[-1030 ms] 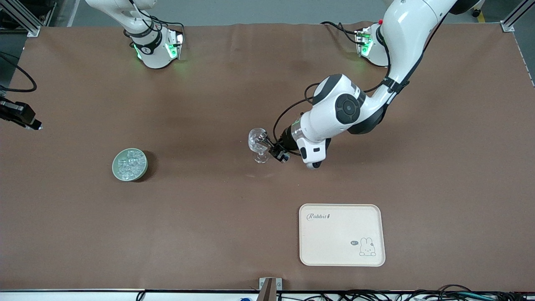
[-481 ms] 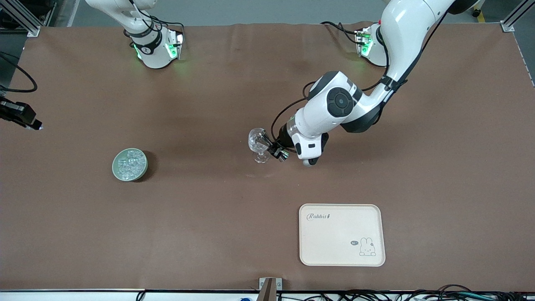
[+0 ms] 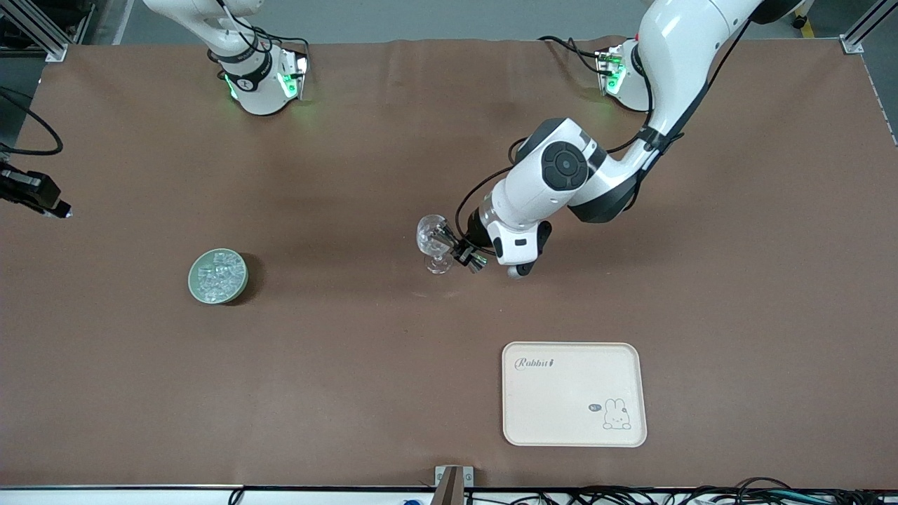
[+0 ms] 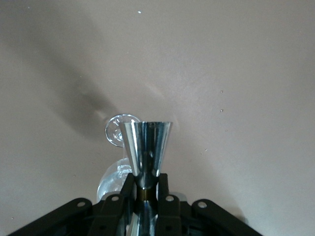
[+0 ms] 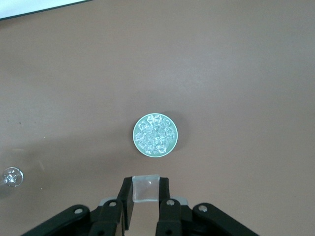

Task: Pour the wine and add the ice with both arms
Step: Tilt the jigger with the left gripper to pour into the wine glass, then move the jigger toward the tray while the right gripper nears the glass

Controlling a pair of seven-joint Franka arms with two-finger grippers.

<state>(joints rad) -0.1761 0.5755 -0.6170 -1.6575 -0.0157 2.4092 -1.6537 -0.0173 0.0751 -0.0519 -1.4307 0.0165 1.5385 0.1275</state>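
Note:
A clear stemmed wine glass (image 3: 433,238) stands near the table's middle; its foot (image 4: 119,131) and bowl (image 4: 112,180) show in the left wrist view. My left gripper (image 3: 474,261) is beside it, shut on the narrow waist of a steel double-cone jigger (image 4: 146,146). The jigger's mouth (image 3: 447,240) points at the glass's bowl. No liquid is visible. My right gripper (image 5: 145,190) hangs high over the table beside the green dish (image 3: 194,283), shut on one clear ice cube (image 5: 146,192). The dish rim (image 5: 176,138) surrounds a heap of ice (image 5: 155,134).
A cream tray (image 3: 574,421) with a rabbit print lies nearer the front camera than the glass. My black right gripper with its cable pokes in at the right arm's end of the table. Bare brown tabletop lies between dish and glass.
The left arm's elbow and wrist housing have swung toward the right arm's end, turning the jigger a little at the glass. The glass, the dish and the tray stay put.

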